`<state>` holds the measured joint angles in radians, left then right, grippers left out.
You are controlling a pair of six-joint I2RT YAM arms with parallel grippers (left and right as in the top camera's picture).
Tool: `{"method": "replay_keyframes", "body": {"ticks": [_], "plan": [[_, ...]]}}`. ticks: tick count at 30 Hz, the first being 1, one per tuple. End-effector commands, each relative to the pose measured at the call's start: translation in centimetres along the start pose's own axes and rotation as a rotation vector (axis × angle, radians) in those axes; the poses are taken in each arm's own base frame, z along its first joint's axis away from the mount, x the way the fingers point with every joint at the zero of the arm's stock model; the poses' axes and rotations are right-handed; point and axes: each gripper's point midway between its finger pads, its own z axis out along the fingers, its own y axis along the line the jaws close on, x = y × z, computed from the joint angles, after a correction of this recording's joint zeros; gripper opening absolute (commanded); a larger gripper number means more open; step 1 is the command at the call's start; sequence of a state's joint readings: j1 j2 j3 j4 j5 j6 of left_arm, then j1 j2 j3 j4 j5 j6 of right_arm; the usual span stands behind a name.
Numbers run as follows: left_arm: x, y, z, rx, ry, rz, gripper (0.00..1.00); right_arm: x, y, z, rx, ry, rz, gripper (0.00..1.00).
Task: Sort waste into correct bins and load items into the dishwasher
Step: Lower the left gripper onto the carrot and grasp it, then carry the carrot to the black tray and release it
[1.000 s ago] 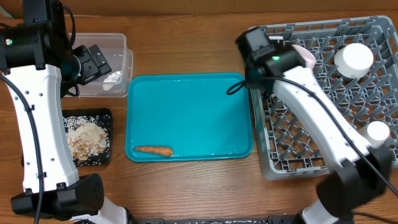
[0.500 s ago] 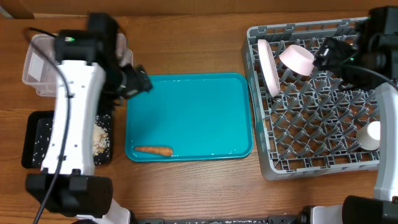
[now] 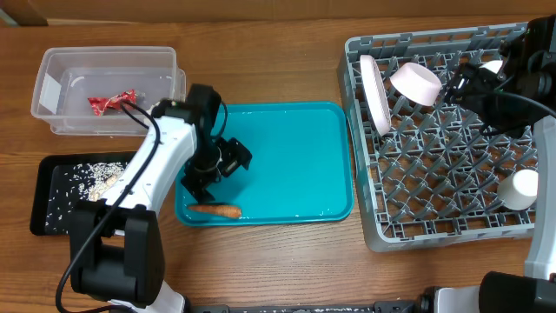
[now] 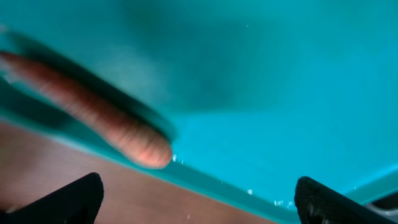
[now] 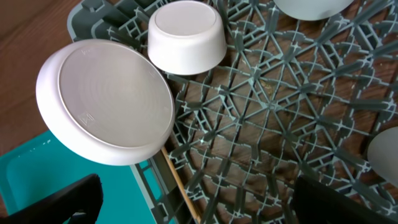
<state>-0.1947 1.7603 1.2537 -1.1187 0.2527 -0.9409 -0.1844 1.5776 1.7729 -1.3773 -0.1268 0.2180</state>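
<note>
Carrot: on teal tray, near rim. Left gripper: spread wide, just above it. Right gripper: spread, empty (over dish rack). Step, I judge: carrot pickup; next I lower, pinch, bin it.

carrot on serving tray (front edge) | wrapper in tub | plate, bowl in rack

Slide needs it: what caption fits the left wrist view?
Left gripper, jaws open, over the carrot at the teal tray's edge.
</note>
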Motion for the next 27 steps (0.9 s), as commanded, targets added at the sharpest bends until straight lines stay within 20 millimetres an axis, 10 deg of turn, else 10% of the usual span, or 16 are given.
{"method": "replay_keyframes", "body": {"ticks": [1, 19, 27], "plan": [[0.9, 1.1, 2.1, -0.007, 0.04, -0.032, 1.0, -0.1, 0.1, -0.2, -0.007, -0.006, -0.01, 1.0], [0.6, 3.9, 6.5, -0.036, 0.012, -0.08, 1.0, -0.1, 0.1, -0.2, -0.008, -0.009, -0.014, 1.0], [-0.3, 4.2, 7.3, -0.037, -0.043, -0.075, 0.62, -0.1, 0.1, -0.2, -0.008, -0.009, -0.013, 1.0]]}}
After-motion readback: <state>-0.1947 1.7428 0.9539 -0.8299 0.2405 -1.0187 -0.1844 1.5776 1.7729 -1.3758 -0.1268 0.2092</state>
